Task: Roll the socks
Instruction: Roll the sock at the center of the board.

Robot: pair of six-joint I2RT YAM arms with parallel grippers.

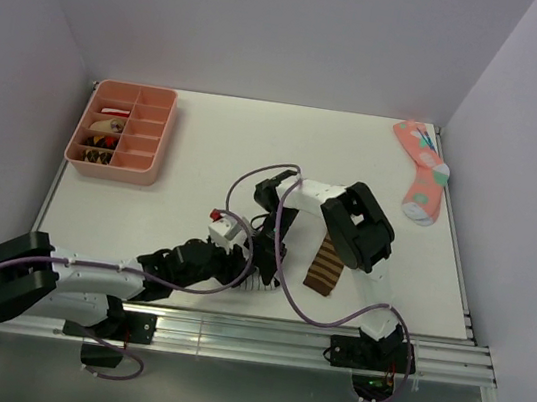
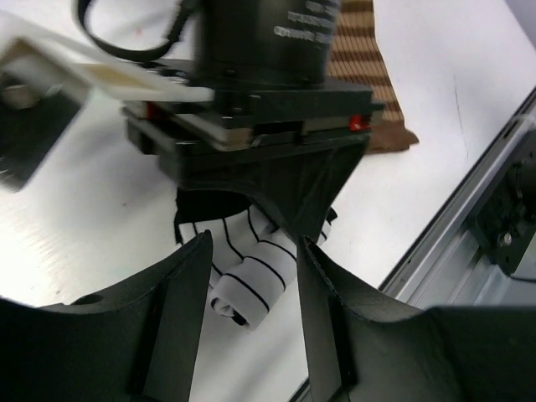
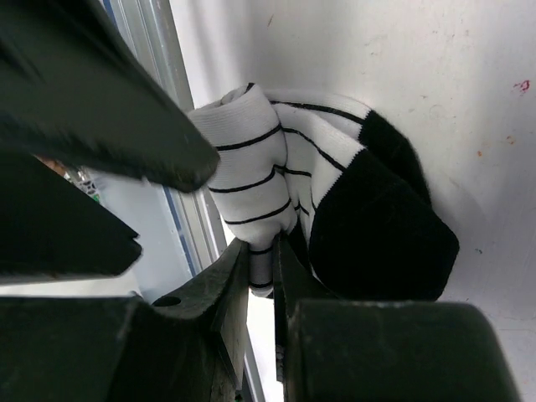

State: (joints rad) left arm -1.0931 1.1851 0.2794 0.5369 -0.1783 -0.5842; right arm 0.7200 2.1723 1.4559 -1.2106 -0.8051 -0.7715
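The small white sock with thin black stripes (image 2: 251, 285) lies partly rolled near the table's front edge, its black end (image 3: 377, 226) flat on the table. My right gripper (image 3: 261, 255) is shut on a fold of this sock (image 3: 247, 159) at the roll's end. My left gripper (image 2: 253, 251) is open, its fingers still above and short of the roll. In the top view both grippers meet over the sock (image 1: 256, 281), which is mostly hidden. The brown-and-tan striped sock (image 1: 323, 268) lies flat just to the right, under the right arm.
A pink sock with coloured dots (image 1: 421, 178) lies at the far right corner. A pink divided tray (image 1: 122, 131) with small items sits at the far left. The metal rail of the table's front edge (image 2: 469, 218) runs right beside the roll.
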